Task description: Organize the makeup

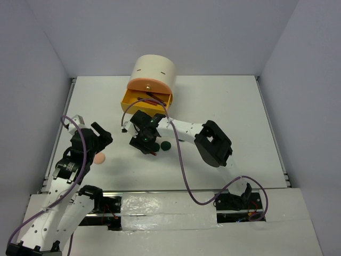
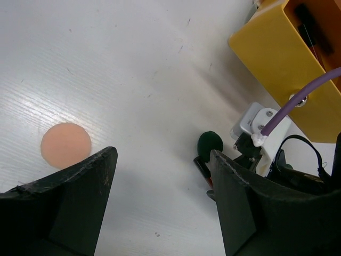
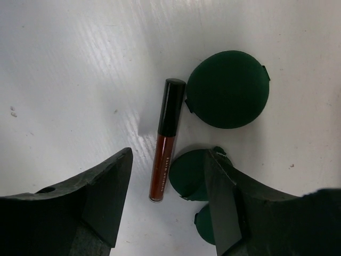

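**Worktop, makeup sorting: items and tools**

1. Cream cabinet: set at the middle of the worktop's far edge. Its yellow drawer is pulled out toward the arms. Dark items are seen inside but cannot be identified.
2. Dark-red stick: laid flat near the worktop's centre, in front of the drawer, black cap pointing away from the wrist camera.
3. Large green disc: placed just beside the stick's cap.
4. Smaller green disc: placed just beside the stick's lower end and partly hidden by a finger.
5. Peach puff: placed alone toward the worktop's left edge, well apart from the rest.
6. Right gripper: held above the stick with its fingers spread to either side. Nothing is pinched.
7. Left gripper: spread and empty, held near the puff.

**Step judged in hand:** the stick is to be taken for the drawer.

**Handling note:** a straight descent is advised, with the jaws closed across the stick's narrow width. The best grip point is judged to be the stretch between the two discs, so that neither disc is trapped or nudged. A level lift is recommended before the carry.
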